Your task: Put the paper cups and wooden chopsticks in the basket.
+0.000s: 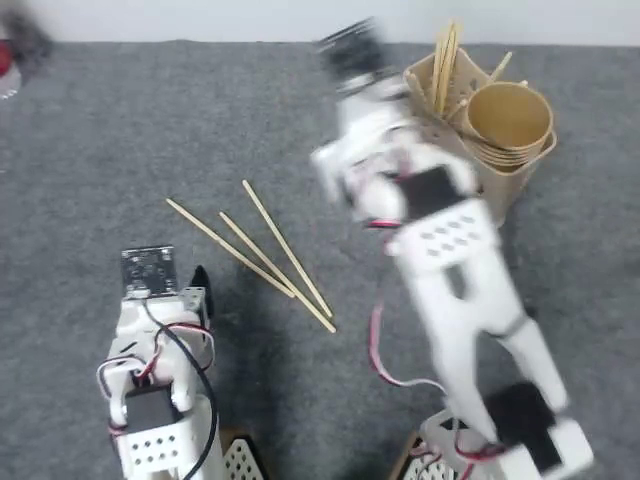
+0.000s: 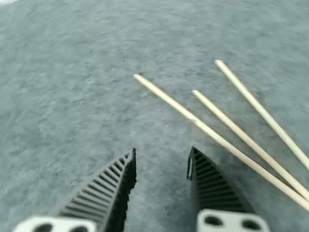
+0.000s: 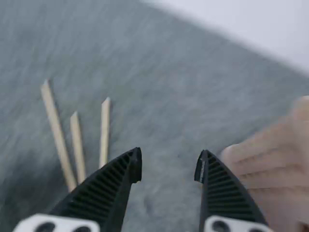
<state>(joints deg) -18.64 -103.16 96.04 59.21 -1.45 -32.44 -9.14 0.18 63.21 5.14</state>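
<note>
Three wooden chopsticks [image 1: 265,250] lie side by side on the grey mat, slanting from back left to front right. The basket [image 1: 500,175] stands at the back right and holds a stack of paper cups [image 1: 510,115] and several upright chopsticks [image 1: 445,60]. My left gripper [image 1: 197,282] [image 2: 161,157] is open and empty, low over the mat, just short of the chopsticks [image 2: 231,130]. Raised in the air beside the basket [image 3: 270,164], my right gripper [image 1: 350,50] [image 3: 170,157] is open and empty, with the chopsticks' ends [image 3: 72,140] off to one side.
Grey mat [image 1: 120,140] covers the table up to a white wall at the back. A red object [image 1: 5,60] sits at the far left edge. Both arm bases [image 1: 160,450] stand at the front edge. Red cables [image 1: 378,350] hang beside the right arm.
</note>
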